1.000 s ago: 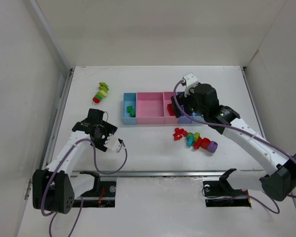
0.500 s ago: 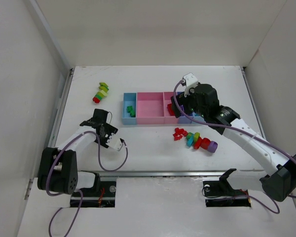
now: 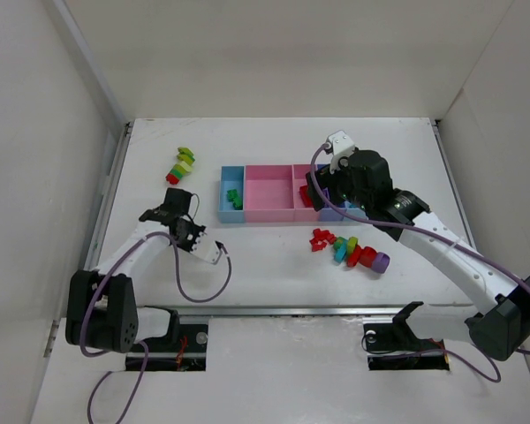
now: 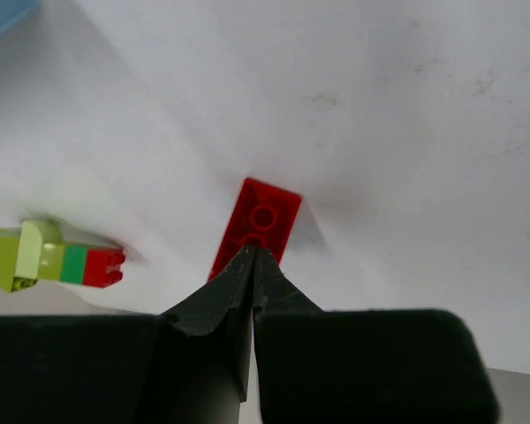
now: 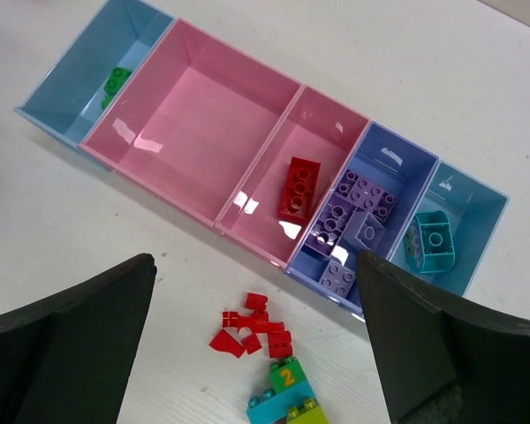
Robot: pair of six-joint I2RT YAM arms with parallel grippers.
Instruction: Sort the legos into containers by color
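My left gripper [image 3: 170, 205] is shut on the table left of the containers [image 3: 258, 218]; in its wrist view the tips [image 4: 252, 253] meet at the near end of a flat red lego plate [image 4: 263, 221], and I cannot tell whether they pinch it. A green, yellow-green and red lego chain [image 4: 49, 256] [image 3: 182, 164] lies beside it. My right gripper [image 5: 254, 265] [image 3: 322, 193] hangs open above the trays' front edge. The trays hold a green lego [image 5: 115, 81], a red brick [image 5: 299, 185], purple bricks [image 5: 358, 221] and a teal piece [image 5: 430, 243]. The wide pink tray [image 5: 194, 124] has nothing in it.
Loose red bits [image 5: 252, 322] and a mixed chain [image 3: 353, 252] of green, teal, red and purple lie in front of the right trays. White walls [image 3: 71, 132] close in the table on three sides. A rail [image 3: 283, 310] runs along the near edge.
The left gripper has shut from part open. Its arm lowered it a little. The right arm has not moved.
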